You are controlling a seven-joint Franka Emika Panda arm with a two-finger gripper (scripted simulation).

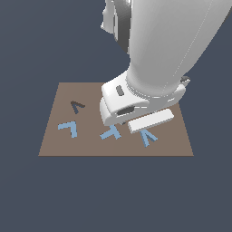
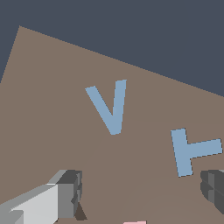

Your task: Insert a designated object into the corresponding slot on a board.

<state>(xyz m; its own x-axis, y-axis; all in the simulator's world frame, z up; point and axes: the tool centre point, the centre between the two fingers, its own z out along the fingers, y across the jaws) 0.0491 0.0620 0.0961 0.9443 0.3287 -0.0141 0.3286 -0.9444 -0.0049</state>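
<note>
The light-blue V-shaped piece (image 1: 147, 137) lies flat on the brown board (image 1: 54, 145), near its front edge on the exterior view's right. It also shows in the wrist view (image 2: 109, 107). The dark V-shaped slot (image 1: 77, 106) is on the board toward the exterior view's left and is empty. My gripper (image 2: 142, 188) is open and empty, its two grey fingers (image 2: 68, 192) set wide apart just above the board. The V piece lies beyond the fingertips, not between them. In the exterior view the white hand (image 1: 124, 106) hides the fingers.
A blue T-shaped piece (image 1: 111, 132) lies on the board between the V piece and the slot, close to one finger in the wrist view (image 2: 190, 151). A blue L-shaped piece (image 1: 68, 128) lies below the slot. A pink spot (image 2: 135, 222) shows between the fingers.
</note>
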